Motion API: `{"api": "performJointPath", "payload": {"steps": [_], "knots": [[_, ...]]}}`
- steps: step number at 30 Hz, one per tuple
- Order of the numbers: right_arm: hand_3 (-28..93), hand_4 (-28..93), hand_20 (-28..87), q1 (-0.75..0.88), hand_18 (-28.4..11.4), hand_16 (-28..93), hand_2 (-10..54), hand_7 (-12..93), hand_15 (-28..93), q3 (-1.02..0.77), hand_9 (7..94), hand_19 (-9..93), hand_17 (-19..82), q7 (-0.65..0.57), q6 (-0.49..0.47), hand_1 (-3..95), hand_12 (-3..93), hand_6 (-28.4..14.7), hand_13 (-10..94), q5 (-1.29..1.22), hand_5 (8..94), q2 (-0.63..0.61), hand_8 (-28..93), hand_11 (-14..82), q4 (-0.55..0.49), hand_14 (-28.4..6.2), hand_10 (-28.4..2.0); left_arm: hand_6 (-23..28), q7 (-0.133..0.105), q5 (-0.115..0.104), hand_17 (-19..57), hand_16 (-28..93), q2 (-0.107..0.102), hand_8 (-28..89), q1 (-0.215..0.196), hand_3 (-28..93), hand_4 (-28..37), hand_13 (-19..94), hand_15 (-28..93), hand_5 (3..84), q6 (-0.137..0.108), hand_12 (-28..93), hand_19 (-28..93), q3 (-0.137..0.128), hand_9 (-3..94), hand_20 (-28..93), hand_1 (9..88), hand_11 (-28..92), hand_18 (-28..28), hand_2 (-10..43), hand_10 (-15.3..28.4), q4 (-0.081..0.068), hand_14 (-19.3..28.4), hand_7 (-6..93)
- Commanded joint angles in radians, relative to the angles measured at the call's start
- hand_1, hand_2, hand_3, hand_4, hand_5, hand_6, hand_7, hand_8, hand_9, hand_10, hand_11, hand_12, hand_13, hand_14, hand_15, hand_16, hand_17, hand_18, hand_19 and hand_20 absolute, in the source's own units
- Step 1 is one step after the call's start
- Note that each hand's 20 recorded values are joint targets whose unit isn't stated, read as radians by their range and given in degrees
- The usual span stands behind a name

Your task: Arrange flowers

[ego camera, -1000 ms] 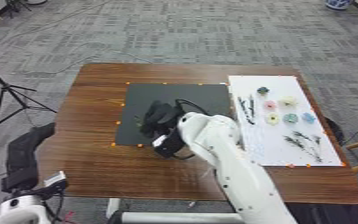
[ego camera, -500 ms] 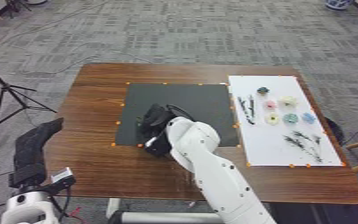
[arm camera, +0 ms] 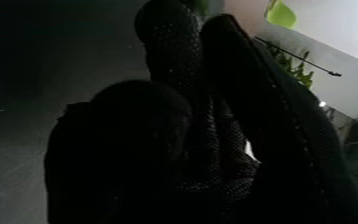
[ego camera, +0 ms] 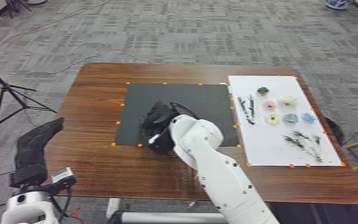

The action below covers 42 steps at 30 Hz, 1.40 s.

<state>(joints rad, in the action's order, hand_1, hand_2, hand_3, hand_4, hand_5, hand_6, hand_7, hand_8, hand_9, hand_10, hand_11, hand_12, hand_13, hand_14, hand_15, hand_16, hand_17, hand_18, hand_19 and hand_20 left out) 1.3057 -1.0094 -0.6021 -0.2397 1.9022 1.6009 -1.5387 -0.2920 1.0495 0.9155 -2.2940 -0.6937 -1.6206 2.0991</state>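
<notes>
We see a dark bloom, pink bloom, cream bloom, yellow bloom and two blue blooms on the white sheet, dark stems lying left, feathery sprigs nearer us.

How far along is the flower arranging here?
It looks early: I can't confirm anything finished on the black mat. The right hand is over that mat; a green sprig shows beside it, though I can't tell whether it's held. Apparently left to place: flower heads, dark stems and leafy stalks on the white sheet.
</notes>
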Motion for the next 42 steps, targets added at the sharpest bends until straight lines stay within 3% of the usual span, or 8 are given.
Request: {"api": "performJointPath", "payload": {"steps": [1,6,9,13,17,23,32,42], "knots": [[46,3,35,-0.003,-3.3,24,-9.5,28,56,-0.011,92.2,87,77,0.003,-0.027,53.6,18.6,-7.7,94,-0.025,70.6,0.006,25,19.9,-0.015,-3.3,-14.5,-0.2,0.010,0.013,4.7,-2,-0.005,-11,-0.012,70,-28.3,34,12,52.3,0.030,8,11,-0.012,45.6,14,25.3,18,10.3,9.9,13.6,0.016,13.4,15.6],[55,-2,36,-0.010,-3.3,24,-9.5,25,54,-0.039,91.3,87,77,0.025,-0.019,46.3,18.4,-8.5,94,-0.055,70.0,-0.032,19,19.5,-0.058,-3.4,-15.0,-0.5,0.010,0.018,4.5,-1,0.001,-11,0.001,70,-28.3,34,12,52.0,0.058,8,11,-0.010,45.2,14,26.1,17,10.6,8.0,13.6,0.010,13.6,15.8],[59,-5,36,-0.013,-4.1,25,-9.5,27,53,-0.038,89.6,86,76,0.091,0.045,41.1,18.3,-8.8,94,-0.067,69.4,-0.173,-1,18.8,-0.160,-3.9,-15.7,-0.5,0.001,0.029,4.5,-2,0.008,-11,0.002,70,-28.3,34,12,51.9,0.077,8,11,-0.017,44.9,14,26.3,17,10.6,7.2,13.5,0.004,13.6,15.9],[58,-6,33,0.033,-12.0,32,-9.5,23,42,-0.128,76.6,84,61,0.208,0.075,37.1,18.6,-7.8,85,0.032,62.2,-0.311,-4,15.2,-0.279,-9.0,-17.2,-0.6,0.000,0.013,4.4,-1,0.011,-11,-0.023,71,-28.2,34,11,51.5,0.064,8,10,-0.039,44.5,14,26.9,17,10.6,3.2,13.3,0.012,13.5,16.0],[58,-8,34,0.123,-16.6,32,-9.5,22,42,-0.215,70.6,80,51,0.276,0.188,35.3,20.4,-7.7,76,0.127,58.4,-0.458,-3,14.8,-0.376,-12.3,-18.4,-0.5,0.000,0.028,4.4,-1,0.019,-11,-0.031,70,-28.0,34,11,51.2,0.076,8,10,-0.047,44.4,14,27.2,17,10.6,1.3,13.2,0.014,13.5,15.9],[56,-12,36,0.311,-14.8,30,-9.5,20,43,-0.400,69.5,82,54,0.271,0.156,33.2,20.9,-8.3,78,0.215,58.0,-0.616,-3,14.8,-0.471,-11.1,-18.6,-0.5,0.007,0.039,4.5,-1,0.023,-11,-0.035,70,-27.1,34,11,51.0,0.095,8,10,-0.048,44.4,14,27.9,17,10.6,-0.1,13.1,0.014,13.6,15.9],[55,-12,37,0.586,-13.9,31,-9.5,22,46,-0.620,73.6,86,57,0.214,0.183,36.3,21.6,-7.4,82,0.261,59.9,-0.697,-2,17.4,-0.489,-9.4,-16.8,-1.0,0.035,0.062,4.4,-1,0.034,-11,-0.068,69,-24.9,35,12,51.2,0.108,8,10,-0.065,44.6,14,29.7,18,10.8,-1.3,13.2,0.028,13.8,16.5],[56,-13,36,0.663,-12.9,32,-9.5,23,47,-0.665,79.5,88,59,0.211,0.190,38.4,22.6,-5.3,84,0.295,64.7,-0.754,-3,21.0,-0.463,-8.2,-15.4,-1.3,0.067,0.091,4.4,-1,0.042,-11,-0.068,69,-24.4,35,13,51.5,0.133,9,10,-0.066,44.9,14,29.9,18,11.0,-2.1,13.2,0.033,14.1,16.7]]}}
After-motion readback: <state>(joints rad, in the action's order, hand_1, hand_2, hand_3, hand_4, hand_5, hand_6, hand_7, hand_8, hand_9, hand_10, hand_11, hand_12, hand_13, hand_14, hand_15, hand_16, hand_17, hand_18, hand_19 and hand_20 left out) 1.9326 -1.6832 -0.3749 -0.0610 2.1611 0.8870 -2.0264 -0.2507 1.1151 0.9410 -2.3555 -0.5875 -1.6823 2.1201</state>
